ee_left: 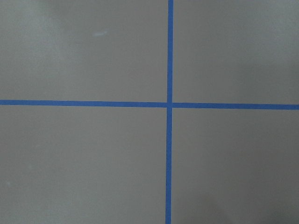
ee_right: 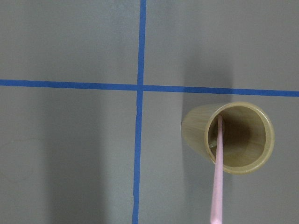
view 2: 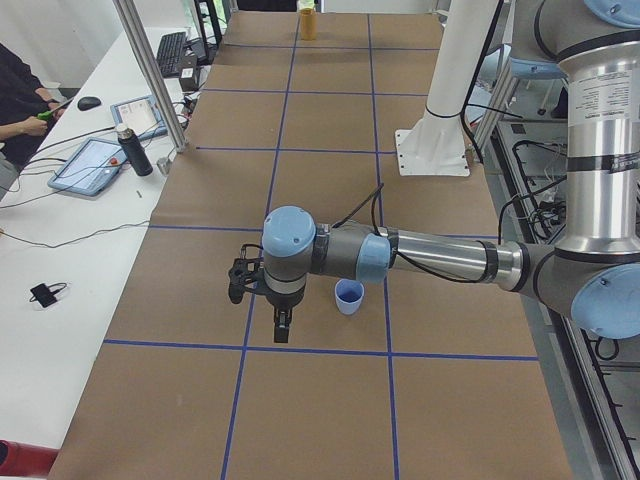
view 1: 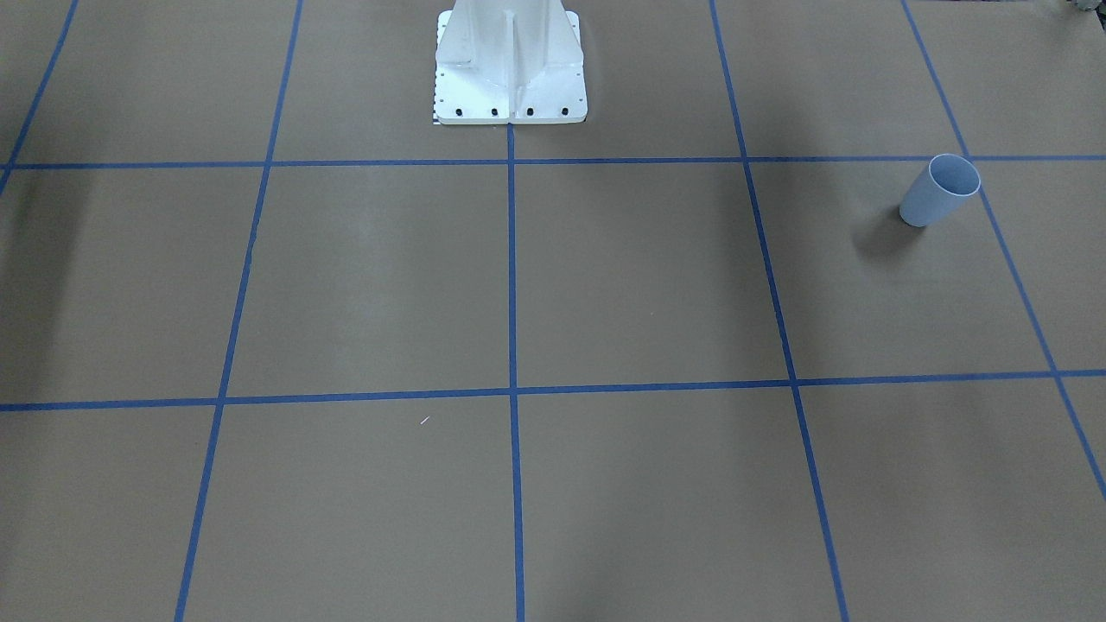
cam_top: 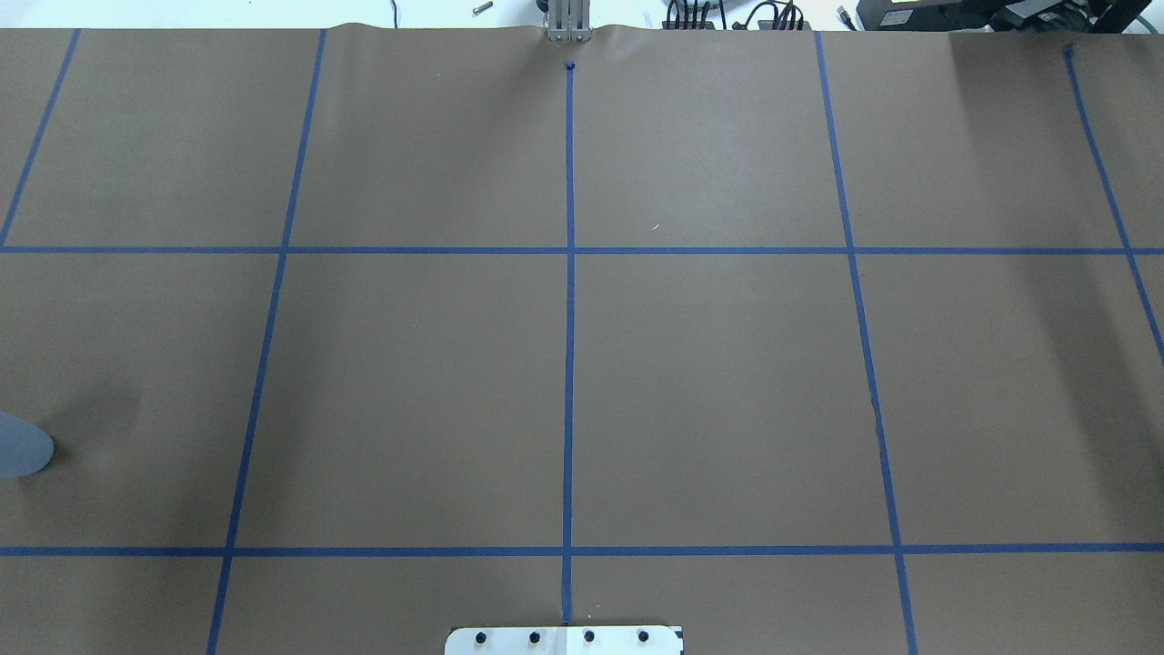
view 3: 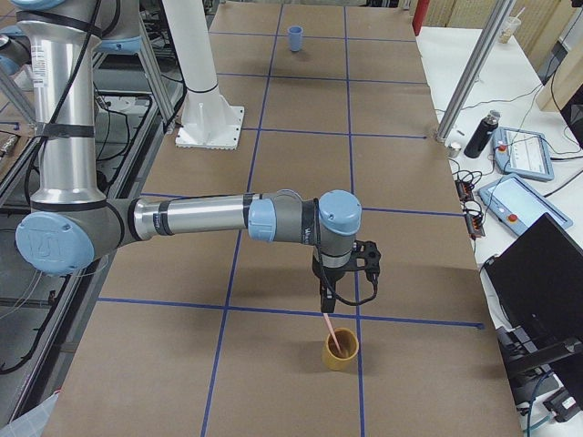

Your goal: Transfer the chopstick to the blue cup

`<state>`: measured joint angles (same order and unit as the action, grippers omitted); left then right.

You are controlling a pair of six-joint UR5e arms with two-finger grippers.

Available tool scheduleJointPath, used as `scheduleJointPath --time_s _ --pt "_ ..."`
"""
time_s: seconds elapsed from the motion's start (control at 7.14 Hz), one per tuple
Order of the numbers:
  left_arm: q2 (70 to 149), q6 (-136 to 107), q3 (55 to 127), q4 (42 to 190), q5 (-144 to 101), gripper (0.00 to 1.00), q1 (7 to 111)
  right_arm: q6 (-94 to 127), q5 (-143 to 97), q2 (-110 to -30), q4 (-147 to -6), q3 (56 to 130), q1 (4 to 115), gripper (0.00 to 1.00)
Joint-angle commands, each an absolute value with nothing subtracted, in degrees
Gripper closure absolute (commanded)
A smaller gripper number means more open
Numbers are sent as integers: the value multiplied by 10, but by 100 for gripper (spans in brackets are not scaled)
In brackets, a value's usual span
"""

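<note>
The blue cup (view 1: 940, 190) stands upright on the brown table, cut off at the overhead view's left edge (cam_top: 23, 444). My left gripper (view 2: 283, 335) hangs beside the cup (view 2: 349, 296), apart from it; whether it is open or shut I cannot tell. The pink chopstick (ee_right: 217, 177) leans inside a yellow cup (ee_right: 229, 137), its lower end at the cup's bottom. My right gripper (view 3: 325, 308) hovers right above that cup (view 3: 341, 350), and the chopstick (view 3: 333, 333) reaches up to its tip. Whether it grips the stick I cannot tell.
The foot of a white post is bolted at the middle of the table's edge. Blue tape lines (cam_top: 569, 318) divide the brown surface into squares. A side bench (view 2: 90, 160) holds tablets, a bottle (view 2: 133, 150) and cables. A person's sleeve (view 2: 20, 90) shows at the bench.
</note>
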<state>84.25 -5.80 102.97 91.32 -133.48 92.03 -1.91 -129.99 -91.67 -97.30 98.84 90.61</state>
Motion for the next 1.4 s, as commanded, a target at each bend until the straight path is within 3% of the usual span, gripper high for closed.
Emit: scheduleJointPath --time_s 0.0,0.98,1.26 --pt "842 -59 1030 913 -1333 1 921 -18 -1301 -919 -973 989 906 0" --pt "846 -70 1056 922 -1344 1 916 -13 -1299 -904 -974 991 904 0" --pt "839 -171 1069 924 -1371 1 862 -11 -1288 -894 -974 988 904 0"
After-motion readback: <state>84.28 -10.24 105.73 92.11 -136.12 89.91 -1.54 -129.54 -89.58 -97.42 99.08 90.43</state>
